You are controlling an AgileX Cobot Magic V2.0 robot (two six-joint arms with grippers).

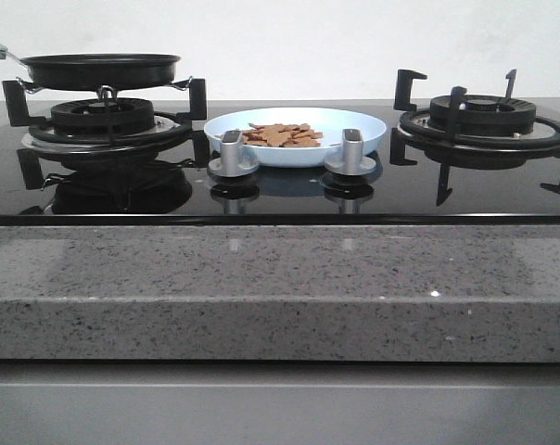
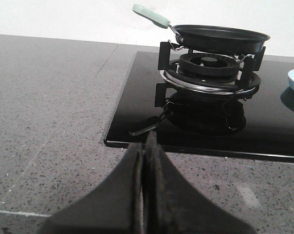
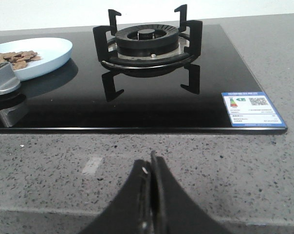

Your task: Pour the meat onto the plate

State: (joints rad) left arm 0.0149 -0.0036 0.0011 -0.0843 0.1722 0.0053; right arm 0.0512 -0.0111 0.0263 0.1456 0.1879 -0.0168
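Meat [image 1: 282, 135] piled on plate [image 1: 354, 123], center of stove. Pan [image 1: 99, 70] on burner at 9 o'clock. Left fingers [image 2: 137, 170] and right fingers [image 3: 159, 187] pressed together, holding nothing.

Front view: pan [image 1: 99, 69] handle cut off at the edge; knobs [image 1: 233, 153] hide the plate [image 1: 354, 120] front rim. My left wrist view shows only a plate sliver. Label [image 3: 251, 108] text too small to read.

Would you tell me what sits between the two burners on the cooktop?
In the front view, the pale blue plate holding the meat lies between them, with two silver knobs just in front.
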